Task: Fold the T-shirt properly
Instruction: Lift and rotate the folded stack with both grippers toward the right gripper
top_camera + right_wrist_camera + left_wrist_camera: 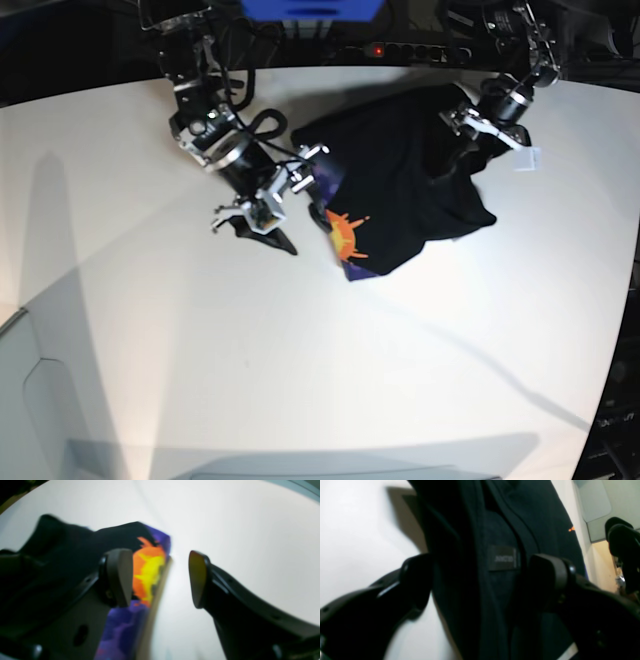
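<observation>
- Fingers (120, 577) of the right gripper (160, 578) stand spread wide with nothing between them, white tabletop showing through the gap in the right wrist view.
- Just past the finger on that view's left lies the printed edge of the large black short-sleeved cloth T-shirt (75, 552), its orange-and-yellow sun and purple-blue patch facing the camera.
- Fingers (545, 575) of the left gripper (480, 577) also stand wide apart, straddling dark folds of the shirt; a small dark label with pale lettering (503, 558) sits in the gap. Whether the pads press the cloth cannot be told from the blurred left wrist view.
- From the base camera, the right gripper (262, 213) hovers well above the white table (300, 370), just beside the shirt's edge on that view's left.
- The left gripper (470, 135) sits at the shirt's far corner on that view's right, where the cloth is bunched and creased.
- The T-shirt (400, 190) lies crumpled toward the table's far edge, between the two arms, with the orange sun print (346, 236) at its near corner on that view's left.
- A small white square piece is part of the left gripper's mount, near the shirt's edge.
- Black cabling and equipment (400, 45) line the far side of the table.
</observation>
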`<action>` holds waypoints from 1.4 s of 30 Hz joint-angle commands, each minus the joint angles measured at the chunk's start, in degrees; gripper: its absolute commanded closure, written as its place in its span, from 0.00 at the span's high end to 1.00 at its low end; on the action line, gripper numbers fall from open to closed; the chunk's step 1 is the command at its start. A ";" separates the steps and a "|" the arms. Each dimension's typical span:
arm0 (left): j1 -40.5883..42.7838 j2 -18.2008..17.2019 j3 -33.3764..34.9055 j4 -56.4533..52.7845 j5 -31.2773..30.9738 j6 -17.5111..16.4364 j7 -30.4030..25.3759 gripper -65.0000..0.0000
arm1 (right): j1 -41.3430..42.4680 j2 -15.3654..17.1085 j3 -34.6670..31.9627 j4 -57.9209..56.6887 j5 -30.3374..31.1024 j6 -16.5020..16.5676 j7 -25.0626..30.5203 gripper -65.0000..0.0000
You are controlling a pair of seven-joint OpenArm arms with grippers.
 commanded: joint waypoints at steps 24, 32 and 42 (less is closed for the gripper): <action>-14.59 -11.62 22.44 -5.77 13.14 0.58 2.57 0.00 | 1.55 -0.36 11.15 1.35 0.77 0.20 1.92 0.55; -30.77 -13.90 44.50 -6.03 28.09 0.58 2.57 0.00 | 1.55 -0.36 19.59 1.35 0.77 0.20 1.92 0.55; -49.40 -7.49 71.93 -18.16 43.47 0.58 1.77 0.00 | 1.55 -3.96 35.94 1.35 0.77 0.20 1.92 0.55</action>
